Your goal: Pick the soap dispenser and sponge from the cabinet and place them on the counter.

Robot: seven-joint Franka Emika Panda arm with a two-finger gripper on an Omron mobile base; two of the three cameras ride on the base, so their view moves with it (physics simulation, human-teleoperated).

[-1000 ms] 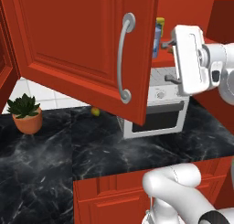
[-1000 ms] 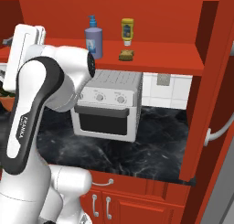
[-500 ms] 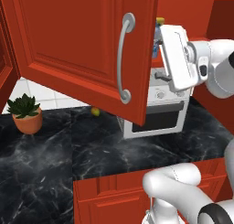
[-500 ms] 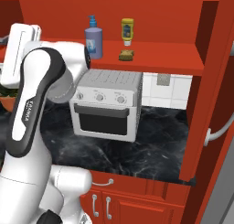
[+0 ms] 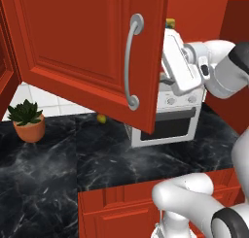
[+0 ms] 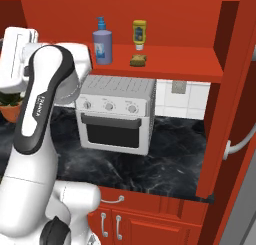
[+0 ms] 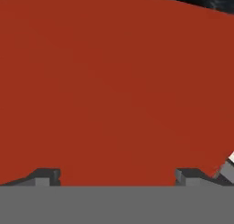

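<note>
Counter (image 6: 165,164): black marble, toaster oven (image 6: 117,114) near its back edge, potted plant (image 5: 28,120) toward the left end. Cabinet (image 6: 210,64) doors open. Gripper (image 7: 118,177) jaws wide apart, empty, facing red panel close up. Soap dispenser (image 6: 102,43) and sponge (image 6: 138,60) on cabinet shelf, well apart from gripper; yellow bottle (image 6: 139,35) behind sponge.
</note>
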